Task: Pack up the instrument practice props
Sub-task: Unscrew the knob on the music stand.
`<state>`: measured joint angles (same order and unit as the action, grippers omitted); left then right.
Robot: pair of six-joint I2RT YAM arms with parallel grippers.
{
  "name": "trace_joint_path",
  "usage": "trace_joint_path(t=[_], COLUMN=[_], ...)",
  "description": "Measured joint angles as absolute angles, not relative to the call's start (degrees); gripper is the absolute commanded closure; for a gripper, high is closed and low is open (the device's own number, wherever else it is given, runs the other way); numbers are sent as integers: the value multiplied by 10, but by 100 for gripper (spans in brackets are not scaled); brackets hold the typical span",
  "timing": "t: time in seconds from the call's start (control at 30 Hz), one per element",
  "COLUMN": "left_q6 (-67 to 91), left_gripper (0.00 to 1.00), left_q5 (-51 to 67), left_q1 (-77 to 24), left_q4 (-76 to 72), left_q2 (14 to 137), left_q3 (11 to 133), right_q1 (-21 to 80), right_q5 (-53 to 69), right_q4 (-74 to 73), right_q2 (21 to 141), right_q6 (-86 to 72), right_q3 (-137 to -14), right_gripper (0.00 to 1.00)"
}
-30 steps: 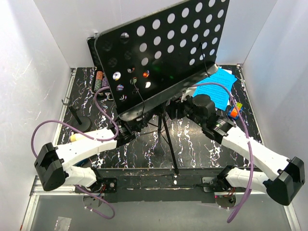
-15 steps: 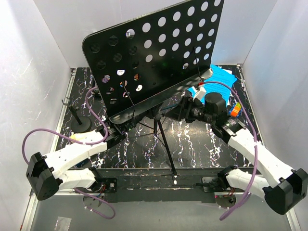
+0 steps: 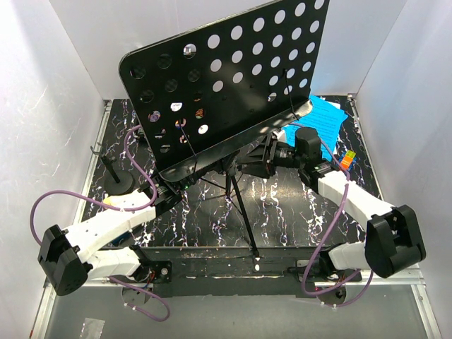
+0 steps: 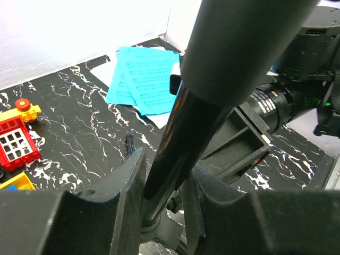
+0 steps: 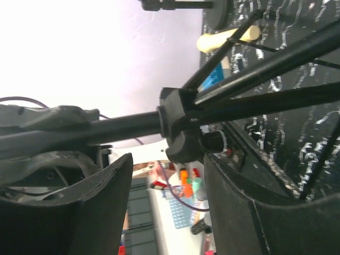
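The table (image 3: 282, 212) is black with white marble veining, boxed in by plain white walls (image 3: 56, 85) on three sides. The two arms are bolted at its near edge.

Since a second ago, the music stand (image 3: 247, 113) has shifted slightly left and its hole-punched desk is still tipped up. The right arm has folded inward, keeping its wrist close to the stand's hub. The left arm has drawn back slightly toward the left wall.

The stand is at mid-table. The left claw (image 4: 163, 170) is clamped on its black tube, a finger pressed on either side. The right claw (image 5: 167, 164) is apart, with the tripod hub (image 5: 180, 133) framed in the gap and not gripped.

There is one music stand, one cream microphone (image 5: 223, 38) lying near the left edge, and one small black mic stand (image 3: 116, 180) upright just beyond it. At least two blue sheet-music pages (image 4: 143, 79) overlap at the far right corner. One coloured cube (image 3: 346, 159) sits by the right wall. The left wrist view shows a few toy blocks (image 4: 16, 143), though their exact number cannot be made out.
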<state>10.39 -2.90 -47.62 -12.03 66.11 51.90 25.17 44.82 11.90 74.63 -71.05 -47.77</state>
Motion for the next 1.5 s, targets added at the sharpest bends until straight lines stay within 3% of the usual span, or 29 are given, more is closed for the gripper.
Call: trace_joint_path(t=[0.13,0.37,0.67,0.9,1.0,1.23,1.5], left_q6=[104,105,105,107,108,112,112], left_gripper=[100,100,100,100,100,100,100], left_q5=[-26,-25,-25,-22,-21,-21,-21], left_q1=[-474,-473,-473,-473,-473,-472,-470], left_q4=[-122,-123,-125,-137,-138,-141,-151], left_q2=[661,661,659,659,659,658,650], left_q3=[519,519,517,511,510,508,497], right_q1=[248,246,246,246,248,250,252], right_q5=[478,498,519,529,532,544,555], right_q4=[193,299,361,369,370,377,359], right_q2=[775,808,828,844,846,855,864], right_q6=[-778,-888,-946,-959,-958,-961,-925], right_q3=[-466,-422,-418,-418,-418,-423,-443], right_gripper=[44,37,51,51,62,98,99])
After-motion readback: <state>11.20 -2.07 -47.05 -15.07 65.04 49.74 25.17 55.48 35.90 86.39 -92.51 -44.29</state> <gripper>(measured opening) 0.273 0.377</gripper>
